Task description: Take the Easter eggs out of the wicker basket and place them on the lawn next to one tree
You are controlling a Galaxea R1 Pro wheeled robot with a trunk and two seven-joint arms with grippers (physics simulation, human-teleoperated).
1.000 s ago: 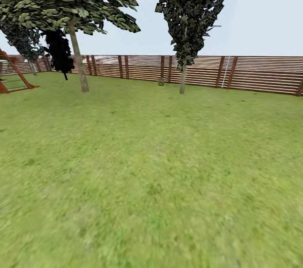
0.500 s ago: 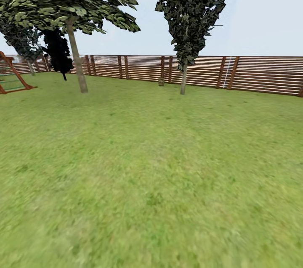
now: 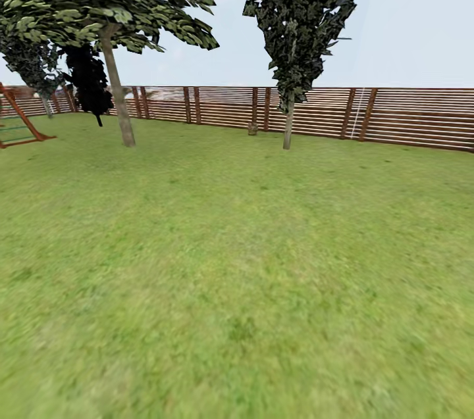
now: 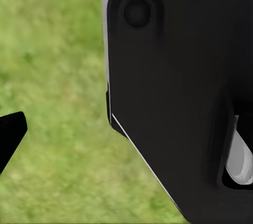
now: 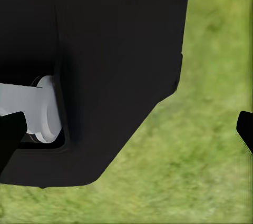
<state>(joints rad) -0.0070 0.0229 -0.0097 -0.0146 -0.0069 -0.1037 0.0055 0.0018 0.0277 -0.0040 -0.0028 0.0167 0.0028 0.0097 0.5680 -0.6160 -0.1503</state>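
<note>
A broad lawn (image 3: pixel 237 274) is seen from the head view, stretching to a brown slatted fence (image 3: pixel 408 118) that closes the garden at the far side. Two pale-trunked trees are recorded on the grass: the tree (image 3: pixel 117 93) at left with wide blocky foliage, and a narrower second tree (image 3: pixel 288 123) further right, just before the fence. A black cypress-like tree (image 3: pixel 89 83) is noted behind the left trunk. A small brownish object (image 3: pixel 252 128) is observed at the fence foot between the two trunks; it is too small to be identified. A red wooden frame (image 3: pixel 16 126) is seen at the far left edge.

In the wrist views, grass is seen past a large black robot body (image 4: pixel 179 97). One dark fingertip (image 4: pixel 10 137) of the left arm and two (image 5: pixel 10 134) of the right are caught at the picture edges; their spread cannot be told.
</note>
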